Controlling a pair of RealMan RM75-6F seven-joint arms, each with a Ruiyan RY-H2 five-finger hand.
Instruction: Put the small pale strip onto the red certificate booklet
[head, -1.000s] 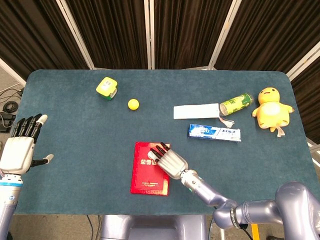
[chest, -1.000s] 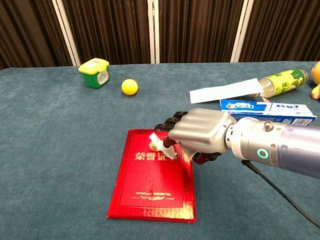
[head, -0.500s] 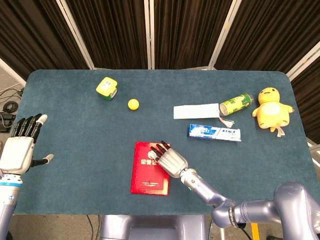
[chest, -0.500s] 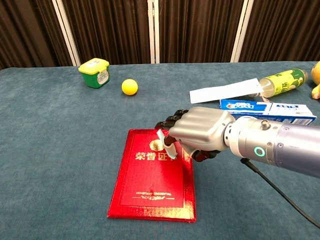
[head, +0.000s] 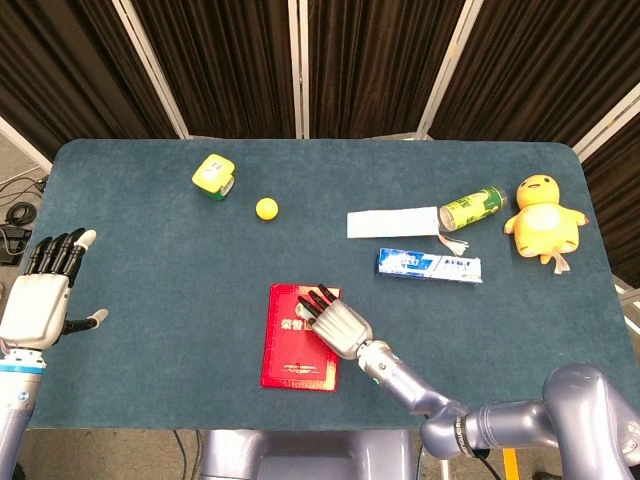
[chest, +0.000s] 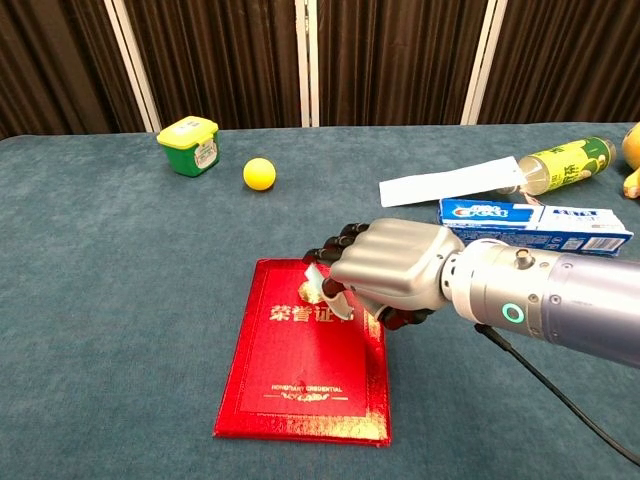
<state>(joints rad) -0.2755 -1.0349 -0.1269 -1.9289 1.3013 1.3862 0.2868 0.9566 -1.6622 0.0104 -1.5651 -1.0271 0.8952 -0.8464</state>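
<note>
Right hand (chest: 388, 272) over the top right part of the red booklet (chest: 305, 366), knuckles up, fingers curled down. It pinches the small pale strip (chest: 314, 279) at the fingertips; the strip's white end shows at the left of the hand, just above the gold characters on the cover. Cannot tell whether the strip touches the cover. In the head view the same hand (head: 336, 322) covers the booklet's (head: 295, 355) upper right corner, forearm running off toward the near right edge of the table (head: 150, 270). The strip is barely visible from there.

Booklet lies flat near the middle of the near edge, slightly skewed, cover up.

Left hand (head: 45, 295) off the table's left edge, well apart from everything, palm side on, fingers straight up and close together, thumb out to the side, holding nothing.

Other things on the table:
- Yellow-green tub (head: 213, 175) toward the far left, with a yellow ball (head: 266, 208) near it on its right.
- White slip (head: 392, 222) lying flat right of centre; its right end meets the mouth of a green can (head: 472, 208) lying on its side.
- Blue and white toothpaste box (head: 429, 265) just nearer than the slip, lengthwise along the table.
- Yellow plush chick (head: 543, 217) near the right edge, beside the can.

Dark curtain panels with pale strips behind the far edge.
</note>
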